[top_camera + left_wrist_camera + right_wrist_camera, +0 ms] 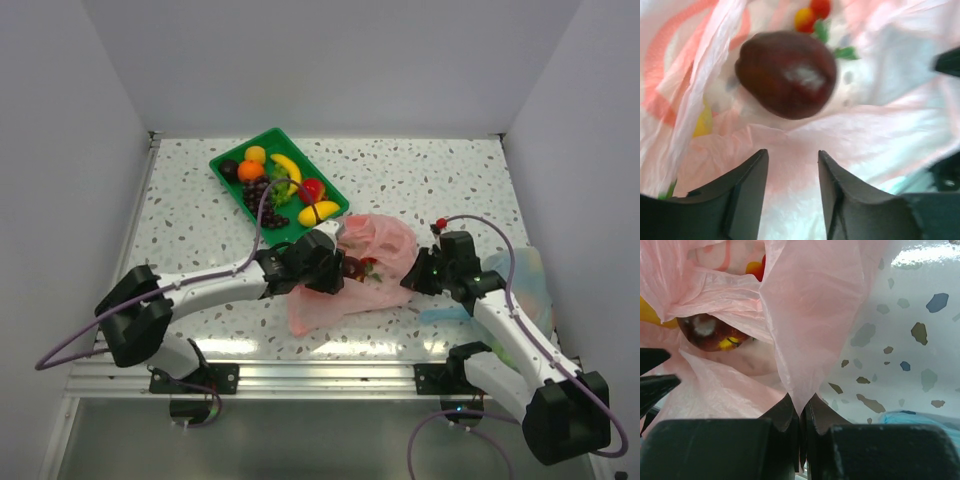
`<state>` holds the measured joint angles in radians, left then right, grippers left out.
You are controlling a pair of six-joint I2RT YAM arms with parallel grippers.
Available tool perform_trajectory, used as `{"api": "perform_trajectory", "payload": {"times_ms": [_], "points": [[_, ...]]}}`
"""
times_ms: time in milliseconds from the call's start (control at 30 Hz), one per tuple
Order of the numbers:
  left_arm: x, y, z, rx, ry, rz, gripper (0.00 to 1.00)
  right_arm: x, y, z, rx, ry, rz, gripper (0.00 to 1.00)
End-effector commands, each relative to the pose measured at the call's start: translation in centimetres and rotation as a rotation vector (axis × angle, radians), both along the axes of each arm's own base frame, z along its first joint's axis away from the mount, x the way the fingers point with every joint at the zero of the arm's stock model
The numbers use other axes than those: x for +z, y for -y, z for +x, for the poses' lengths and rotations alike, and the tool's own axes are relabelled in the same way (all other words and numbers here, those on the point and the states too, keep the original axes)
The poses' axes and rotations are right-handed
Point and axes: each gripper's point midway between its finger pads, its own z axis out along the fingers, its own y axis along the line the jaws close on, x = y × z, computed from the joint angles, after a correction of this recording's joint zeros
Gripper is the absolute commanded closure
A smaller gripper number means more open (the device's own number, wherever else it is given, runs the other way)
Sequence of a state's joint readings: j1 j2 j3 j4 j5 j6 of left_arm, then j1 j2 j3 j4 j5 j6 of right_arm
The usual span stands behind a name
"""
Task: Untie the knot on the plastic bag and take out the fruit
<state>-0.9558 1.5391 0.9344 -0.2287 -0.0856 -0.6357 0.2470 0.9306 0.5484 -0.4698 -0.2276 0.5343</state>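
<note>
- Mid-tabletop (430, 180), the plastic bag (385, 245) lay slumped with its mouth open toward the left arm. No knot showed, so I judged the untying done and taking out fruit to be the step in hand.
- Right claw (801, 410) was clamped on a fold of the bag's pink film, lifting that side. It needed a firm, taut hold so the mouth wouldn't collapse.
- Left claw (792, 156) was inside the mouth, jaws apart, gripping nothing. Loose film lay below and between its fingers (752, 185).
- Dark red fruit (787, 75) sat just ahead of the left claw, not touching it. Smaller fruit (805, 17) lay deeper behind it.
- To do it well: advance straight, centre the fruit between the jaws, and close across its widest part. It looked smooth and round, so an off-centre squeeze would likely pop it out.
- Risk: pinching film together with the fruit would drag the bag.
- Green tray (240, 148), already holding fruit, stood behind the bag and was the likely drop spot.
</note>
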Motion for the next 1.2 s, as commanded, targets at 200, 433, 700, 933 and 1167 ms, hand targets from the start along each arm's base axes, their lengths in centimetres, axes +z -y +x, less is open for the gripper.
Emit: {"api": "perform_trajectory", "payload": {"times_ms": [200, 433, 700, 933, 1167], "points": [[9.1, 1.6, -0.1, 0.048, 0.084, -0.189, 0.26, -0.6, -0.3, -0.1, 0.021, -0.007, 0.007, 0.93], [6.1, 3.2, 2.6, 0.106, 0.079, -0.058, 0.05, -0.7, -0.4, -0.1, 0.022, -0.009, 0.008, 0.93], [2.7, 3.9, 5.4, 0.178, 0.102, 0.073, 0.00, -0.7, -0.4, -0.1, 0.025, -0.006, 0.015, 0.93], [-2.0, 4.7, 4.8, 0.140, 0.028, 0.125, 0.00, -0.8, -0.6, -0.1, 0.034, -0.010, 0.018, 0.93], [-1.7, 4.1, 4.3, 0.127, 0.036, 0.117, 0.23, -1.0, -0.7, 0.0, 0.038, -0.014, 0.017, 0.93]]}}
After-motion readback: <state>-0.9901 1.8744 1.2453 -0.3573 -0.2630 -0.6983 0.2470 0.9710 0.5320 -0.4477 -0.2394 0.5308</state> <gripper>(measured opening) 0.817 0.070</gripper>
